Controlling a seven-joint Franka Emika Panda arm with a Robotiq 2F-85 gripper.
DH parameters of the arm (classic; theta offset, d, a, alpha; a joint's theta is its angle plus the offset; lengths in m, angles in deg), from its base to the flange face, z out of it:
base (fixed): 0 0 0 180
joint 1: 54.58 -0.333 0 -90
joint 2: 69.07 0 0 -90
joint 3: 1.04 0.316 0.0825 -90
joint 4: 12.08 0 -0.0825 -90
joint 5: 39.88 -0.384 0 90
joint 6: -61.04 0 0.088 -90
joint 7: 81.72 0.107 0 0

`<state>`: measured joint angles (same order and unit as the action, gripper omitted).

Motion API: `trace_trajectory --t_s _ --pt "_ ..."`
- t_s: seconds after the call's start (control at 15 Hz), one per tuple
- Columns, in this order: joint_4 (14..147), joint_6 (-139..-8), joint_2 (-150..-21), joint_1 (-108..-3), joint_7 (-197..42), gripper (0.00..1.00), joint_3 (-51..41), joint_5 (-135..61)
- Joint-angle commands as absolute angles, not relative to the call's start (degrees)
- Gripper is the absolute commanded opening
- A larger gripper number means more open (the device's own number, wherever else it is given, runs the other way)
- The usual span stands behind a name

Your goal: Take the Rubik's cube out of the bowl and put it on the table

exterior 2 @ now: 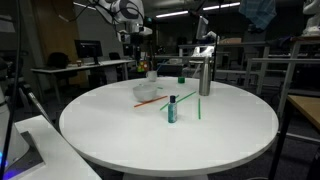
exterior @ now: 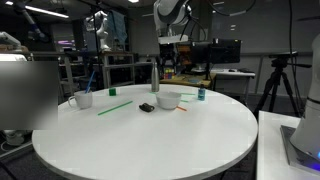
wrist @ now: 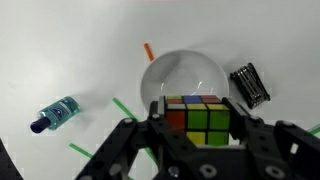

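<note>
In an exterior view the gripper (exterior: 167,55) hangs above the bowl (exterior: 168,100) on the table (exterior: 150,140); whatever it carries is too small to make out. In an exterior view the gripper (exterior 2: 141,62) blurs into the clutter above the bowl (exterior 2: 147,92). In the wrist view the gripper (wrist: 198,120) is clamped on the Rubik's cube (wrist: 205,112) over the bowl (wrist: 185,75), hiding the bowl's near rim. A flat black object (wrist: 250,85) lies just beside the bowl.

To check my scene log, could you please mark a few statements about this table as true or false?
1. The cube sits between the fingers of the gripper. True.
2. The black object lies in the bowl. False: it lies on the table, beside the bowl.
3. A metal bottle stands upright. True.
4. The mug touches the bowl. False: it stands well apart from it.
</note>
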<state>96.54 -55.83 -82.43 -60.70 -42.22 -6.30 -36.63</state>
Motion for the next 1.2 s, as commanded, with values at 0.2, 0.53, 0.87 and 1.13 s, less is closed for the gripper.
trace_trajectory --t_s 0.2,0.53,0.87,1.13 --pt "111.09 -56.6 -71.01 -59.48 -35.16 0.34 -4.93 -35.73" --pt "119.95 -57.72 -66.01 -58.45 -32.23 0.34 -4.24 -35.62" --pt "127.37 -61.33 -62.08 -56.54 -33.06 0.34 -3.73 -38.03" --pt "131.04 -69.68 -60.66 -55.52 -37.0 0.34 -3.75 -43.0"
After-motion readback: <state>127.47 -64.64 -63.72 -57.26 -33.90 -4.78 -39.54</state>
